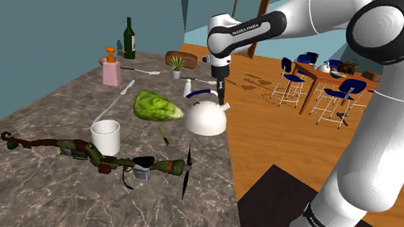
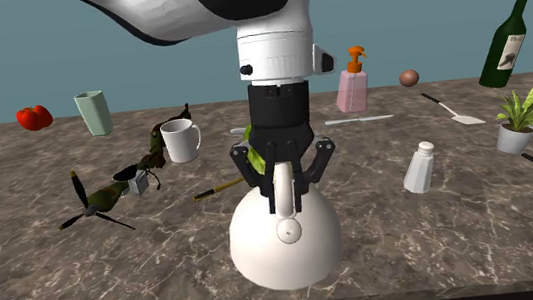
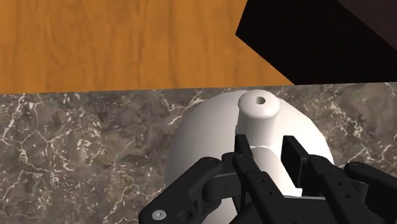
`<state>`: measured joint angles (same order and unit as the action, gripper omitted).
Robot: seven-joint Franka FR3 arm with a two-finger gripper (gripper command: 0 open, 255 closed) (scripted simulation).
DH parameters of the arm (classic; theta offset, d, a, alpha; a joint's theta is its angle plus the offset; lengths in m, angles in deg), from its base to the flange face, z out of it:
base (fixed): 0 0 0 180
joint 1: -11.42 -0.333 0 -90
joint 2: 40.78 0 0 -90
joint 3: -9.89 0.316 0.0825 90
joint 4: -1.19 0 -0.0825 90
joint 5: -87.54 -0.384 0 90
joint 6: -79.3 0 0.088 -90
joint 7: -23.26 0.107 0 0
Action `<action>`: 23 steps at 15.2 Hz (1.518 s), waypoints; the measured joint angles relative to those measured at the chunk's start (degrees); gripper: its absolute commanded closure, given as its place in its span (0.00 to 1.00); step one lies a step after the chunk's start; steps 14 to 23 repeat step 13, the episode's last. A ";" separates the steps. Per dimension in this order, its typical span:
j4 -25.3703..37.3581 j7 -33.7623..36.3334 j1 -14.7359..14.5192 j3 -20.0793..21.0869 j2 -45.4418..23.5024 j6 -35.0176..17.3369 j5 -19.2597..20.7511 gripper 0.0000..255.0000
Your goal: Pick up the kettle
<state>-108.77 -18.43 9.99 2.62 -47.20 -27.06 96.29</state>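
End effector (image 2: 286,194) points straight down, clamped on the top handle of the white kettle (image 2: 284,245), which sits on the bench (image 2: 465,245) just beside the green vegetable (image 1: 157,106); top grip likely keeps it level when lifted.

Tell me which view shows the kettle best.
The second exterior view: the whole white kettle sits front and centre on the counter, its handle clasped by the pincer. The shoulder view shows it smaller, near the counter's edge. The wrist view shows its top and spout from above.
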 measured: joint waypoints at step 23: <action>7.20 -1.09 -0.16 0.08 1.86 9.01 -0.09 1.00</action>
